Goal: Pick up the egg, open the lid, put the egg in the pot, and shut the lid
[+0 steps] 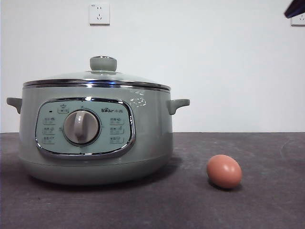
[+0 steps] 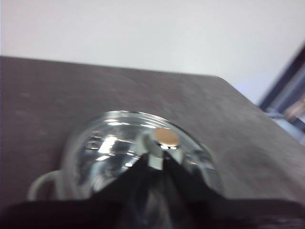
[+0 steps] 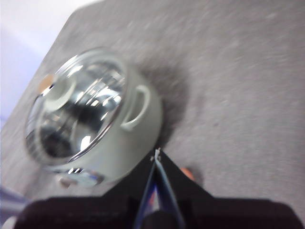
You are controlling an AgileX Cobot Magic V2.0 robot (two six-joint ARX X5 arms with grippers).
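Note:
The pale green pot [image 1: 147, 138] stands on the left of the table, and the glass lid [image 1: 95, 78] with its green knob [image 1: 103, 63] rests on it. The reddish-brown egg [image 1: 224, 171] lies on the table to the pot's right. My left gripper [image 2: 155, 155] hovers high above the lid [image 2: 109, 148], shut and empty, well away from the knob [image 2: 166, 137]. My right gripper [image 3: 156, 153] is also shut and empty, above the table beside the pot [image 3: 119, 152]. Its jaw hides most of the egg [image 3: 188, 172].
Dark grey tabletop [image 1: 267, 210] stretches around the pot and the egg. A white wall with a socket [image 1: 99, 13] stands behind. A black arm tip [image 1: 295, 8] shows in the front view's top right corner. The table's far edge [image 2: 224, 78] shows in the left wrist view.

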